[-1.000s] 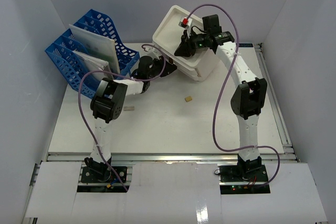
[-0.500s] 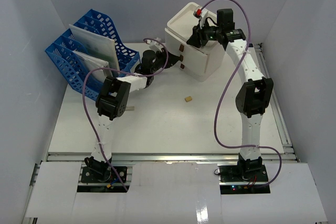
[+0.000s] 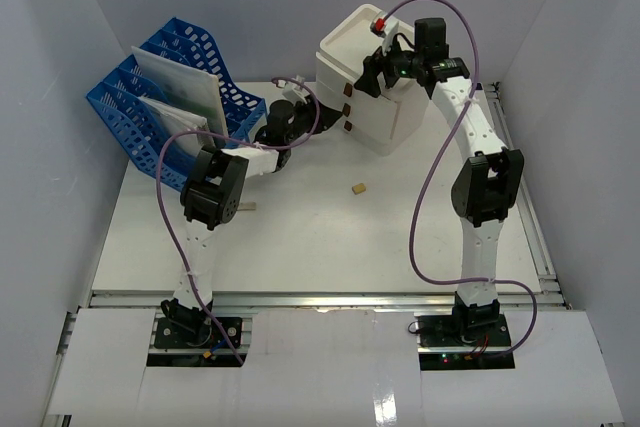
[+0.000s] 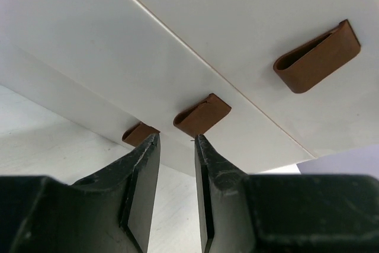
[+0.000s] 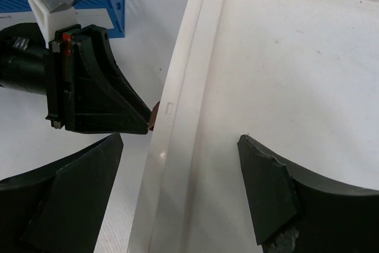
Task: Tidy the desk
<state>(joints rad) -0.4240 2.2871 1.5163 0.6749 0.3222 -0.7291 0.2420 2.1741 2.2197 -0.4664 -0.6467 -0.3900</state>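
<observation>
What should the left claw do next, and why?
Probably ease forward and close on the middle brown handle. The left gripper has its jaws slightly apart just in front of that handle, not yet around it. The right gripper stands open astride the top edge of the drawer box.

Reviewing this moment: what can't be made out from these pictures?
- Inside the drawer box: all views, its closed fronts hide it.
- The small tan piece on the desk: top view, too small to identify.
- Whether the left claw touches the middle handle: left wrist view, its tips cover the contact.
- The red item on the right gripper: top view, too tiny.
</observation>
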